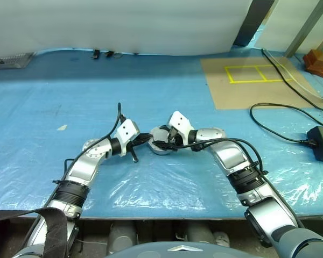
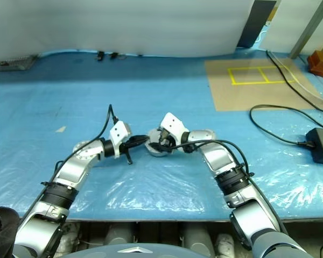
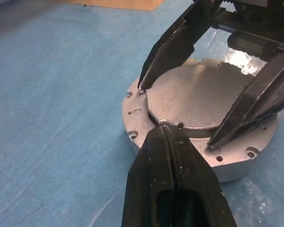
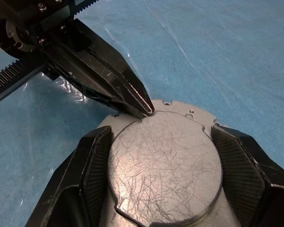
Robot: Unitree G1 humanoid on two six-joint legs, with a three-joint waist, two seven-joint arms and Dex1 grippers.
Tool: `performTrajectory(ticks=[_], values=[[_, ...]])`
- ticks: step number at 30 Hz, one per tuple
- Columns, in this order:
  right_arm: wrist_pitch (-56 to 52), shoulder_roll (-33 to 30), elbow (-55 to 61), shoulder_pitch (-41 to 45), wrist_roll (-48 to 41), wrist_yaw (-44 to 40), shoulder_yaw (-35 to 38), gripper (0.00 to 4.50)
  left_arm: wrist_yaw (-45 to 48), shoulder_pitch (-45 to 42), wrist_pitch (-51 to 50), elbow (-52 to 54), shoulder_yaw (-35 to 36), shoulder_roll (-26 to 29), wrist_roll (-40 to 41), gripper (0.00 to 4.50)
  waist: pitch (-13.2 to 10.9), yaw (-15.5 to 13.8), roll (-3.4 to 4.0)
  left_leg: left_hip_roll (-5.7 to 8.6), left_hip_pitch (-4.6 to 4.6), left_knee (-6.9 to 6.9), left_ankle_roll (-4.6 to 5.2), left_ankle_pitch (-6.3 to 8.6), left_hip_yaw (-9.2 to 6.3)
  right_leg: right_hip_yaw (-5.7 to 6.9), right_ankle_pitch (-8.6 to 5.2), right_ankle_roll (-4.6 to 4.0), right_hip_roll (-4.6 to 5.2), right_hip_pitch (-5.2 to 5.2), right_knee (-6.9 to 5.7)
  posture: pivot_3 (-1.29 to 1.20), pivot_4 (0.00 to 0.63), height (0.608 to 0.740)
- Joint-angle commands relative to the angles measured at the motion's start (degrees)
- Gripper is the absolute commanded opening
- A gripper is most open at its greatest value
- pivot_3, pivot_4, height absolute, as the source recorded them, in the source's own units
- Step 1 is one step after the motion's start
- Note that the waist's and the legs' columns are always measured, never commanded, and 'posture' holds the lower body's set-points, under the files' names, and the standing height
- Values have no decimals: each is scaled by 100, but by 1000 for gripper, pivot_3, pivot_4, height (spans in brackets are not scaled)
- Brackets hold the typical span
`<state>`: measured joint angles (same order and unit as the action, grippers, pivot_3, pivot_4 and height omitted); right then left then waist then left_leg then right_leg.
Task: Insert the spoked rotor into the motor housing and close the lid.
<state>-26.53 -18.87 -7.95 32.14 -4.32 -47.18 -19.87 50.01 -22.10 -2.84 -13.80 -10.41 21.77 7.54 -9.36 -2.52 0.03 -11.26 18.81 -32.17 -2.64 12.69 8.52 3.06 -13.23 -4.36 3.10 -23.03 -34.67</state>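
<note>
Closing step: the lid (image 4: 163,163) sits on the housing (image 3: 146,125) on the blue desk (image 1: 54,107). The right gripper (image 4: 163,156) spans the lid with wide fingers; the left gripper (image 3: 168,142), fingers closed, touches its edge. Seating looks incomplete; next, press it flush.

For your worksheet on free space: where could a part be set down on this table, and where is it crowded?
Free: the blue sheet between the left arm and the white wall, and the strip before the table's near edge. Crowded: the middle, where the shut left gripper touches the lid the right gripper clamps, and the right, by the black cable.
</note>
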Motion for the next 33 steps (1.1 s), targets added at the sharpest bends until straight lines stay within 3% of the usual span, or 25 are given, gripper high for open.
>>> performTrajectory(ticks=[1, 5, 13, 21, 28, 33], values=[[-232, -47, -293, -195, 109, 181, 60, 3337, 94, 70, -127, -85, -124, 27, -85, 8, 0, -1, 0, 0, 0, 1, 0, 0, 0, 0, 0, 0, 0, 0, 1, 0, 150, 740], [-61, -61, -48, -298, -51, -5, 137, 4481, 111, 65, -127, -81, -123, 23, -73, 0, 0, -20, 0, 1, 7, 6, 0, 0, 0, 0, -1, 2, 1, -3, 10, 0, 150, 740], [497, 31, 45, -447, -380, -153, 505, 4481, 186, 99, -162, -44, -113, 31, -52, 0, -1, -22, 1, 12, 31, 26, -2, -1, 1, 0, 10, -21, 6, -18, 18, 0, 150, 740], [-58, 254, 72, -402, -1018, -22, 1130, 4481, 226, 119, -178, -31, -92, 57, -44, 0, -3, -19, 2, 20, 41, 29, 0, -1, 0, 0, 10, -20, 11, -27, 18, 0, 150, 740], [-1515, 158, 138, -382, -1532, 211, 1597, 4481, 224, 160, -184, -21, -80, 57, -37, 0, -3, -20, 2, 23, 42, 34, -5, -4, 0, 0, 10, -20, 12, -27, 23, 0, 150, 740], [-3240, 87, 159, -264, -2335, 273, 2028, 4481, 215, 165, -171, -23, -69, 43, -21, 0, -3, -20, 3, 25, 41, 35, -6, -5, -1, 0, 10, -20, 12, -27, 23, 0, 150, 740]])
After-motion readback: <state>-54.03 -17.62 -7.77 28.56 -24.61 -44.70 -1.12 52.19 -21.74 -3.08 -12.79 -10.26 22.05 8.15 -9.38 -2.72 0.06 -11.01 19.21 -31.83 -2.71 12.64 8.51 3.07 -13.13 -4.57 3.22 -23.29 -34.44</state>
